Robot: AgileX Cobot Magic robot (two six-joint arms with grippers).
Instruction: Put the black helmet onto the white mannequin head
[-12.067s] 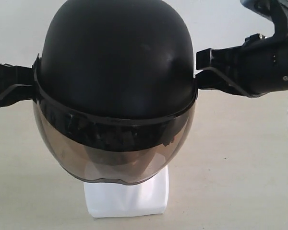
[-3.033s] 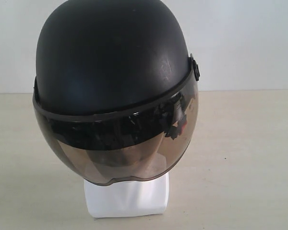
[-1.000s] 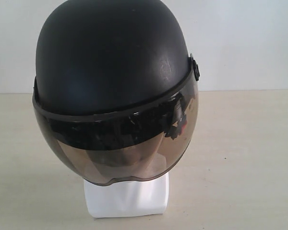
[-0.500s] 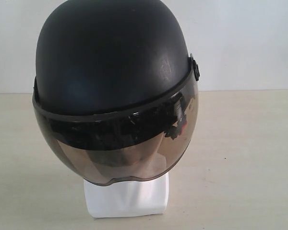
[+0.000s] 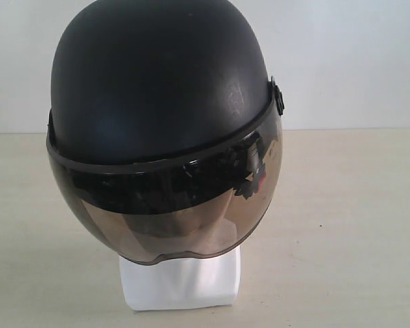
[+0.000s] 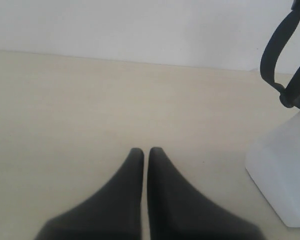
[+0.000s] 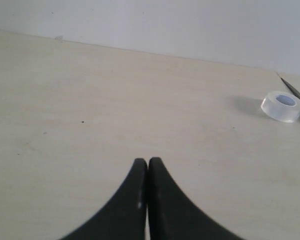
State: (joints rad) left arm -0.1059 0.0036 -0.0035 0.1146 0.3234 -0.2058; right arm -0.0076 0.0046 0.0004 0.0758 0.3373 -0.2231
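Exterior view: saw helmet (image 5: 160,82) seated over head (image 5: 181,283), a little askew, only the white base showing on the table (image 5: 348,225); no arm in sight.

Left wrist view: found left end effector (image 6: 145,152) narrowed to a slit, empty, low over the table near the head's base, strap (image 6: 266,55) dangling above.

Right wrist view: found right end effector (image 7: 147,162) pinched together, empty, well apart from a tape roll (image 7: 283,105).

Judged placement done; next move called for little beyond perhaps squaring the helmet.

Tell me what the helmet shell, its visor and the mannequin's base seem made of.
Black helmet shell: probably plastic, matte, only dull highlights. Visor: smoke-tinted transparent plastic, glossy, see-through with reflections. White mannequin head base: smooth white, likely plastic; uncertain.
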